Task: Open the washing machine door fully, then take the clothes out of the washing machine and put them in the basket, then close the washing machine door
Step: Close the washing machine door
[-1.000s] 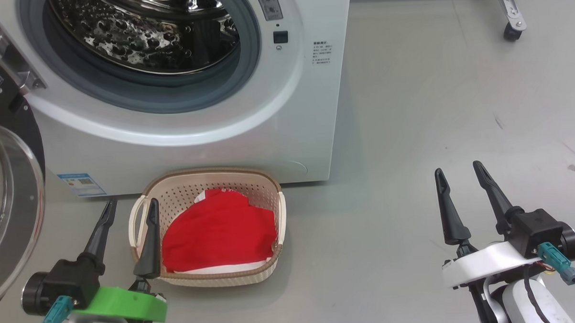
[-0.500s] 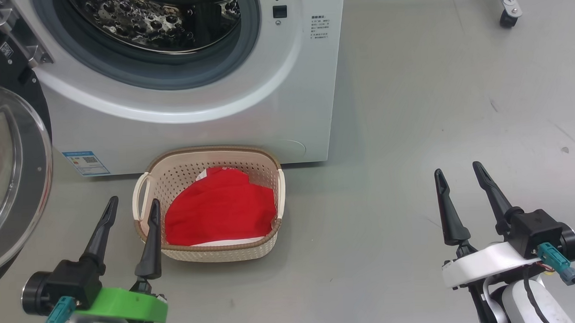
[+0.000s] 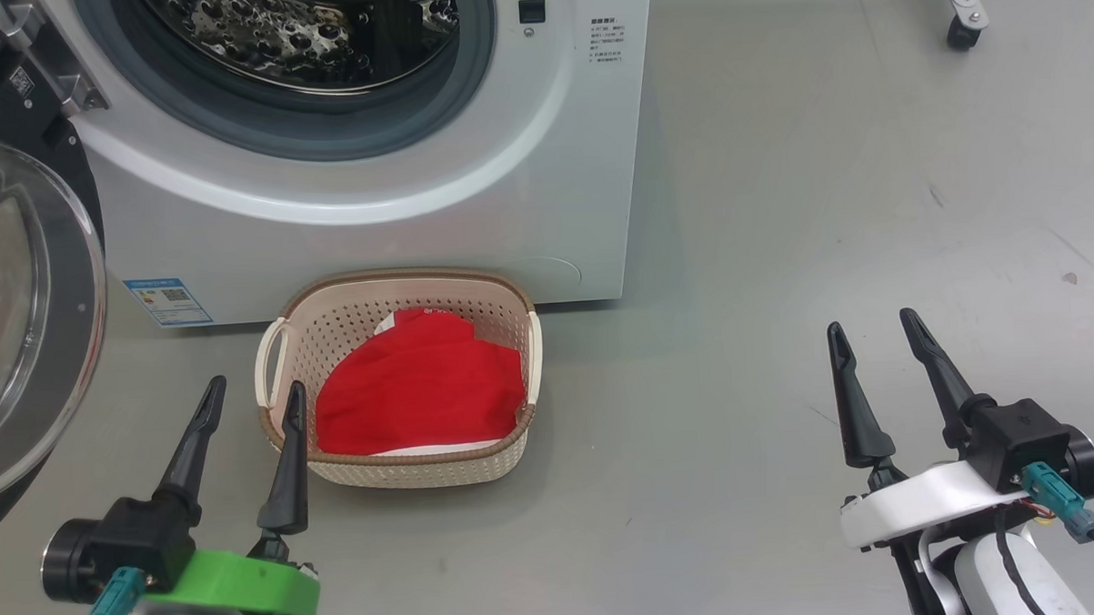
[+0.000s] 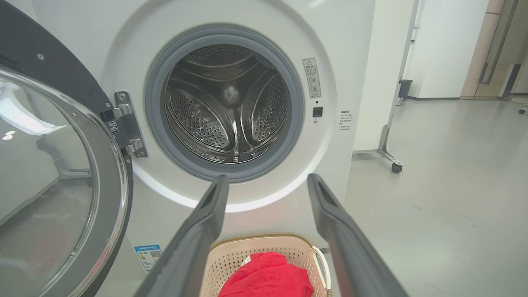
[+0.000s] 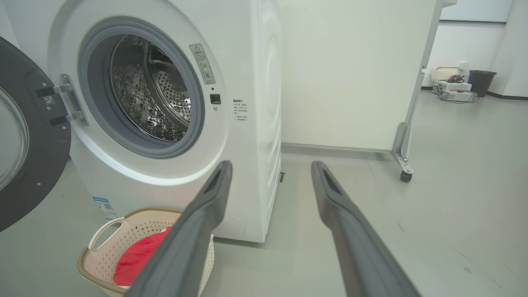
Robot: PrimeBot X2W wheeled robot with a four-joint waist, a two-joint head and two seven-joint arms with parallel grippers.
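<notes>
Your left claw [image 3: 257, 384] and right claw [image 3: 870, 320] are both spread, empty. The door [image 3: 19, 299] is cut off at your left. The basket [image 3: 400, 278] hides part of the clothes [image 3: 418, 398].

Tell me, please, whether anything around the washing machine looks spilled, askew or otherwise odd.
Nothing stands out. The washing machine door hangs open, the drum looks empty, and the clothes lie inside the basket, upright on the floor.

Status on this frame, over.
Left gripper open, right gripper open, both empty. Clothes in basket. Washing machine door open, nothing seen blocking it.
</notes>
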